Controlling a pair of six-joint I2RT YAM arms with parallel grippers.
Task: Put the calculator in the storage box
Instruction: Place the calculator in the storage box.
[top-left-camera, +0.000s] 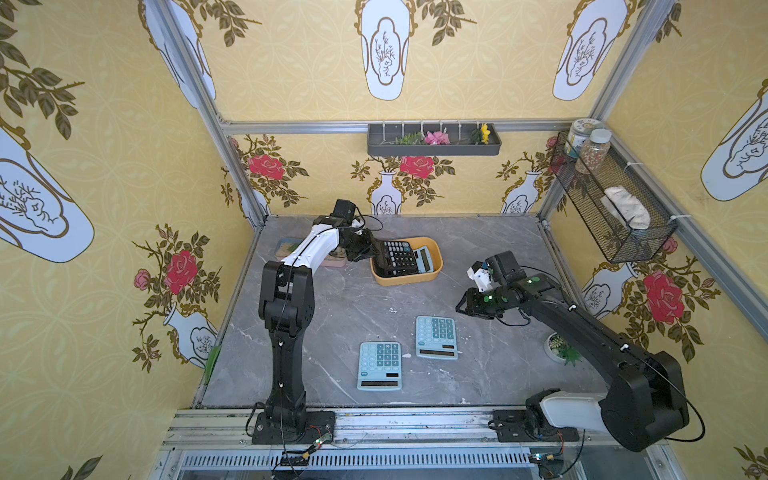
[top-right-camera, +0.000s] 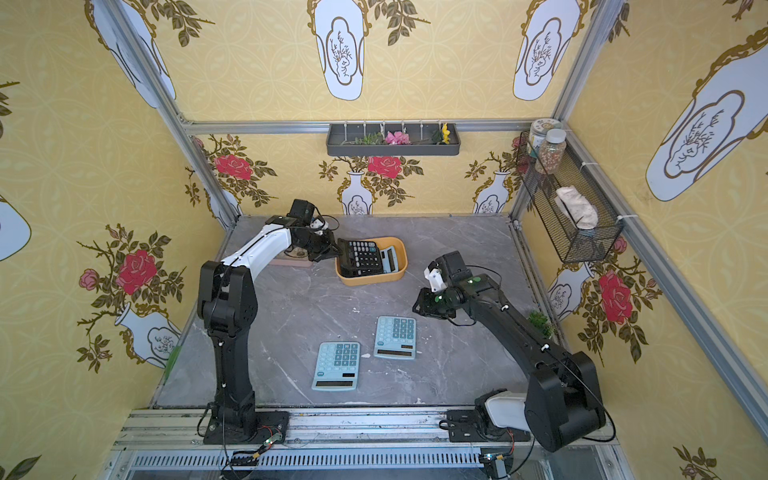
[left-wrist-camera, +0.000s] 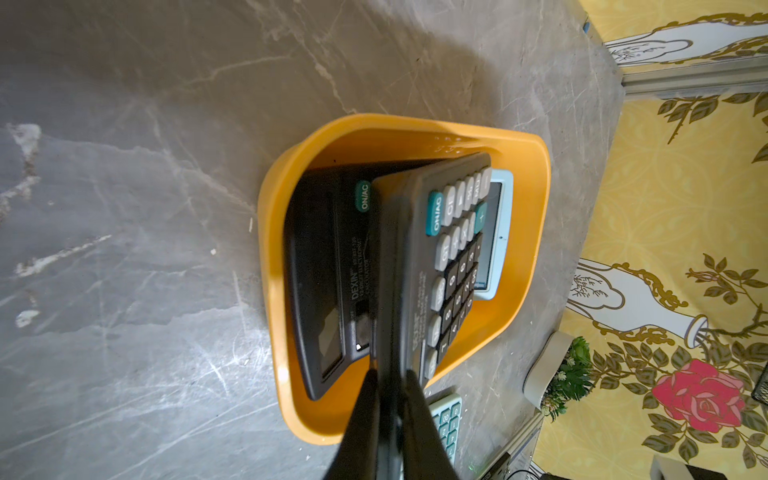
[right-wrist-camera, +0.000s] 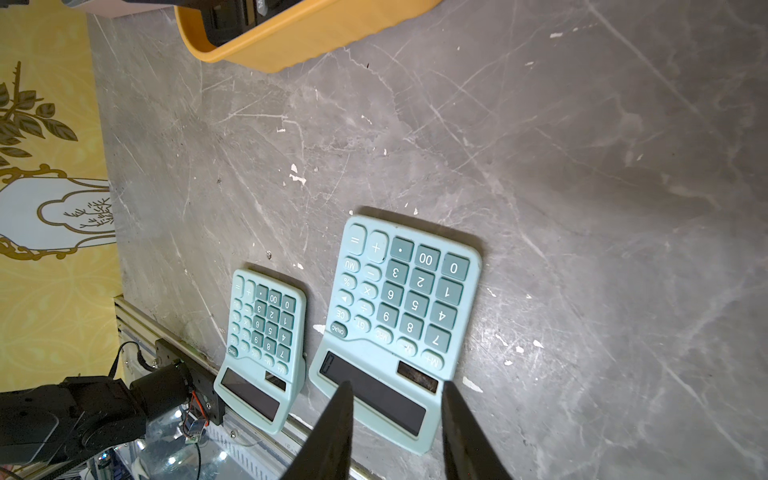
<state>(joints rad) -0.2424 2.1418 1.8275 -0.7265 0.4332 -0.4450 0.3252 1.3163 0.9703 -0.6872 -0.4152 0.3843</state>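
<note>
The left claw is shut tight on one end of a black calculator with grey and dark keys. It holds the calculator tilted over the shallow yellow-orange plastic storage box, which sits far back on the grey marble counter. Both top views show this, and they also show a light blue calculator lying in the box just beside the black one.

The left wrist view shows more. The two fingers of the left claw pinch the thin edge of the black calculator. Its far end dips down inside the storage box. I cannot tell if it touches anything below. A second black calculator lies flat in the box next to it. The top views mostly hide that one under the claw and the held calculator.

The right claw hangs in the air over the counter, well apart from the box. The top views do not show its fingers well. In the right wrist view, the right claw is a little open with nothing held in it.

Two more light blue calculators lie flat on the counter near the front, keys up, one nearer the right claw and one closer to the front edge. In the right wrist view the keys on both are easy to read.
</note>
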